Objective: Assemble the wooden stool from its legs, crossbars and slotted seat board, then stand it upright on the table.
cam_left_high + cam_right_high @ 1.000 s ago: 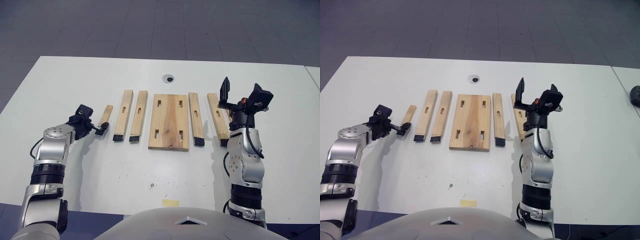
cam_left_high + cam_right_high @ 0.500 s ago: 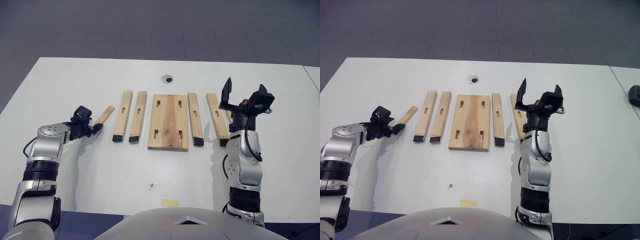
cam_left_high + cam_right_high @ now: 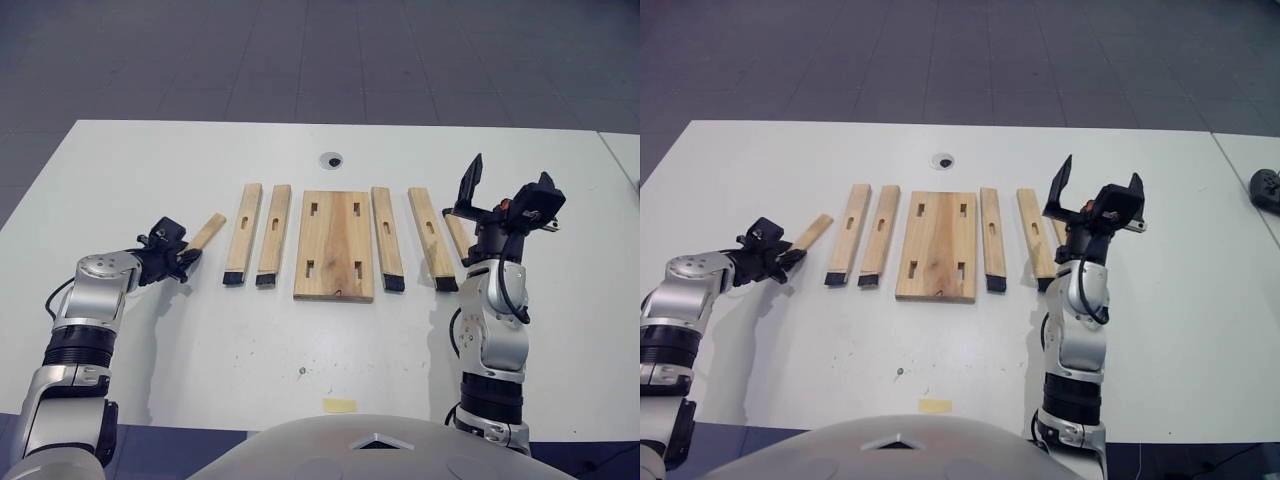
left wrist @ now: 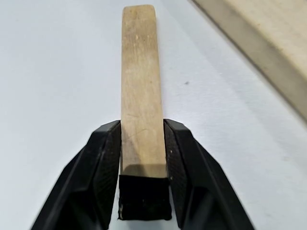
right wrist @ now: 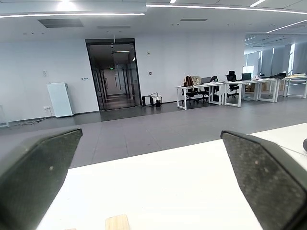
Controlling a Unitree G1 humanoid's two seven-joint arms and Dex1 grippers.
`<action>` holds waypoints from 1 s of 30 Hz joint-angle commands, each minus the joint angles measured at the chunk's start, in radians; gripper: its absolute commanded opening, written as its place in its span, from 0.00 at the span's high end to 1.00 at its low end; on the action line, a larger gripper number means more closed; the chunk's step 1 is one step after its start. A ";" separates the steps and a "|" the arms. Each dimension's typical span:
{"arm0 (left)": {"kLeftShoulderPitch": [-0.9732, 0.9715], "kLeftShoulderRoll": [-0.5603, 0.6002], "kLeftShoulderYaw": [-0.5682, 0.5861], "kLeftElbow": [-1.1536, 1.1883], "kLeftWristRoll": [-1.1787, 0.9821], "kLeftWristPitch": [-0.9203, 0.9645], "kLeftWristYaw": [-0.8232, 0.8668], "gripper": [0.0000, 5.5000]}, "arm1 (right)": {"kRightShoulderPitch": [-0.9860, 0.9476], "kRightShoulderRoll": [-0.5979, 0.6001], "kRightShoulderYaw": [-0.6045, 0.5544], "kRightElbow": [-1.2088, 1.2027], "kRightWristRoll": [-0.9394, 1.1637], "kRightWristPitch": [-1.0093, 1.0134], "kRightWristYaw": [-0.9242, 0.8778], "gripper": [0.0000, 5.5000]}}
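Your left gripper (image 4: pixel 142 129), clenched on short crossbar (image 4: pixel 140 96) at its black-tipped end, has drawn back leftward. Your right gripper (image 3: pixel 508 182), fingers splayed and empty, has shifted right of legs (image 3: pixel 432 238). Under fingers, white table (image 3: pixel 250 340); seat board (image 3: pixel 335 244) between grippers; grey floor (image 3: pixel 300 50) beyond.

The left arm (image 3: pixel 92 300) and the right arm (image 3: pixel 490 335) are alike: rounded silver-grey shells joined by black ribbed collars, with darker grey bands near the base. A thin black loop of cable (image 3: pixel 57 293) stands out beside the left arm, and a second cable (image 3: pixel 516 292) runs along the right arm. The left gripper (image 3: pixel 182 260) and the right gripper (image 3: pixel 508 190) are black, the right one with a small red-orange spot at its wrist. The fingers (image 4: pixel 105 163) are wedge-shaped, with finely textured pads (image 5: pixel 38 172).
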 commanded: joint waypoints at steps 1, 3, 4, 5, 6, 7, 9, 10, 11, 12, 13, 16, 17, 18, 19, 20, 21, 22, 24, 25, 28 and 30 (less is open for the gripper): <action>-0.034 -0.038 0.107 0.076 -0.010 -0.087 0.150 0.76 | -0.046 -0.023 -0.025 0.011 0.092 -0.010 0.071 0.02; -0.116 -0.077 0.156 0.024 -0.049 -0.166 0.195 0.76 | -0.064 -0.023 -0.020 0.007 0.165 0.007 0.129 0.02; -0.149 -0.101 0.161 -0.030 -0.061 -0.181 0.211 0.76 | -0.072 -0.023 -0.013 0.001 0.215 0.030 0.166 0.02; -0.172 -0.123 0.155 -0.088 -0.066 -0.193 0.216 0.76 | -0.078 -0.019 -0.007 -0.010 0.282 0.068 0.201 0.02; -0.189 -0.147 0.137 -0.160 -0.072 -0.199 0.211 0.76 | -0.084 -0.006 -0.012 -0.034 0.424 0.147 0.240 0.02; -0.199 -0.168 0.115 -0.222 -0.074 -0.199 0.204 0.76 | -0.089 0.001 -0.025 -0.056 0.562 0.219 0.268 0.02; -0.212 -0.202 0.051 -0.336 -0.066 -0.228 0.168 0.76 | -0.085 0.000 -0.047 -0.102 0.800 0.313 0.329 0.02; -0.210 -0.217 0.025 -0.382 -0.066 -0.238 0.154 0.76 | -0.081 -0.008 -0.048 -0.120 0.867 0.339 0.352 0.02; -0.206 -0.233 -0.001 -0.434 -0.069 -0.243 0.139 0.76 | -0.082 -0.014 -0.045 -0.139 0.940 0.367 0.365 0.02; -0.202 -0.247 -0.026 -0.472 -0.067 -0.247 0.128 0.76 | -0.087 -0.020 -0.043 -0.154 0.999 0.393 0.369 0.02; -0.201 -0.266 -0.057 -0.501 -0.053 -0.250 0.127 0.76 | -0.091 -0.029 -0.037 -0.163 1.042 0.417 0.377 0.02; -0.165 -0.311 -0.137 -0.577 -0.033 -0.274 0.104 0.76 | -0.114 -0.060 -0.041 -0.127 1.114 0.477 0.371 0.02; -0.147 -0.326 -0.149 -0.616 -0.048 -0.259 0.100 0.76 | -0.121 -0.073 -0.046 -0.108 1.127 0.492 0.369 0.02; -0.136 -0.337 -0.160 -0.646 -0.056 -0.243 0.098 0.76 | -0.125 -0.085 -0.046 -0.097 1.127 0.503 0.369 0.02; -0.129 -0.345 -0.171 -0.668 -0.057 -0.233 0.094 0.76 | -0.128 -0.094 -0.041 -0.094 1.124 0.512 0.370 0.02; -0.122 -0.350 -0.183 -0.687 -0.056 -0.226 0.088 0.76 | -0.135 -0.101 -0.035 -0.091 1.118 0.519 0.368 0.02; -0.116 -0.353 -0.192 -0.703 -0.055 -0.218 0.083 0.76 | -0.142 -0.107 -0.031 -0.087 1.110 0.523 0.365 0.02; -0.108 -0.355 -0.200 -0.716 -0.054 -0.211 0.079 0.76 | -0.150 -0.113 -0.030 -0.079 1.101 0.526 0.358 0.02; -0.087 -0.360 -0.207 -0.742 -0.075 -0.186 0.061 0.76 | -0.164 -0.119 -0.028 -0.053 1.069 0.519 0.349 0.02; -0.073 -0.358 -0.210 -0.758 -0.086 -0.173 0.050 0.76 | -0.173 -0.119 -0.025 -0.038 1.061 0.520 0.351 0.02; -0.048 -0.360 -0.225 -0.800 -0.125 -0.130 0.013 0.76 | -0.197 -0.103 -0.006 -0.035 1.072 0.532 0.365 0.02; -0.042 -0.365 -0.245 -0.812 -0.124 -0.121 0.003 0.76 | -0.207 -0.094 0.007 -0.038 1.088 0.541 0.376 0.02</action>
